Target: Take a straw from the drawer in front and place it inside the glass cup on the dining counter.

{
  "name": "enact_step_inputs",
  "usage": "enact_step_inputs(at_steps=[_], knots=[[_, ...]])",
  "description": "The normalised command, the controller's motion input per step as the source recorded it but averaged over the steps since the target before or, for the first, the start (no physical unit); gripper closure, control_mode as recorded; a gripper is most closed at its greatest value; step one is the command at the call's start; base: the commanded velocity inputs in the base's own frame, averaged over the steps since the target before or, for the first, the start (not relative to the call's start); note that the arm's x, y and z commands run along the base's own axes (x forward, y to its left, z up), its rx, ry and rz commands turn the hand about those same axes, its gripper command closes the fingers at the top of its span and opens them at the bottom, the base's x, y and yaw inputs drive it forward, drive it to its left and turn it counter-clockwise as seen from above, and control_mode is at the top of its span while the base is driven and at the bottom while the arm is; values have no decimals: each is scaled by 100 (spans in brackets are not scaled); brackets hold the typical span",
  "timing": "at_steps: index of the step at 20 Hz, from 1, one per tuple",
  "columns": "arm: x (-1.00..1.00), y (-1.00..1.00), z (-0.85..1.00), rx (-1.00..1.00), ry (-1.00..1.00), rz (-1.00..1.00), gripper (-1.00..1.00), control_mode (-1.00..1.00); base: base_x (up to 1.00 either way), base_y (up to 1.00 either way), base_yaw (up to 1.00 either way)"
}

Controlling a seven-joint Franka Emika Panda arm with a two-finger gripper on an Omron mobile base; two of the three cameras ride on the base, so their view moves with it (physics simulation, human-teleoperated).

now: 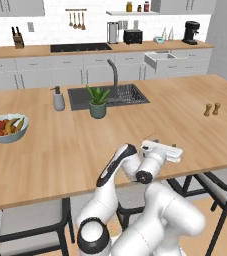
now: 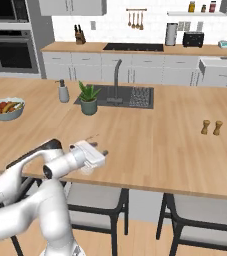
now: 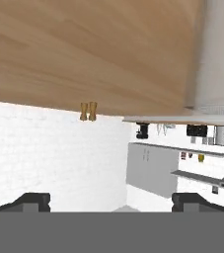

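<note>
Hovering low over the near edge of the dining counter worktop (image 1: 45,150), the end effector (image 1: 177,154) sits lower centre-right in the left base view and lower left in the right base view (image 2: 101,159). In the hand view its two dark fingertips (image 3: 32,201) stand far apart at the bottom corners with nothing between them: spread wide, carrying nothing.

Progress, as I judge it: no straw in hand, and I can't find one for sure. A thin faint mark lies on the wood just beyond the hand (image 1: 148,134), too small to call. I can't pick out the glass cup on the worktop either.

Mid-frame on the worktop:
- fruit bowl (image 1: 6,128) at left
- soap dispenser (image 1: 58,99), potted plant (image 1: 98,102), dark sink (image 1: 130,95) with faucet (image 1: 114,75) at centre
- two small wooden shakers (image 1: 211,109) at right

Far back, upper right of the left base view, a light-grey drawer (image 1: 161,60) stands pulled out from the wall cabinets, well apart from the arm. Its contents are not readable from here.

So the drawer looks opened; fetching the straw and dropping it into the cup both appear outstanding.
</note>
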Motion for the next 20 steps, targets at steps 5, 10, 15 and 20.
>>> enact_step_inputs(at_steps=[5,10,15,20], knots=[[-5,-84,0,26,-33,0,-100,-100,0,0,0],[-40,-21,48,25,-20,0,-100,-100,0,0,0],[-47,50,100,13,-16,0,-100,-100,0,0,0],[-34,33,100,5,0,0,-100,-100,0,0,0]])
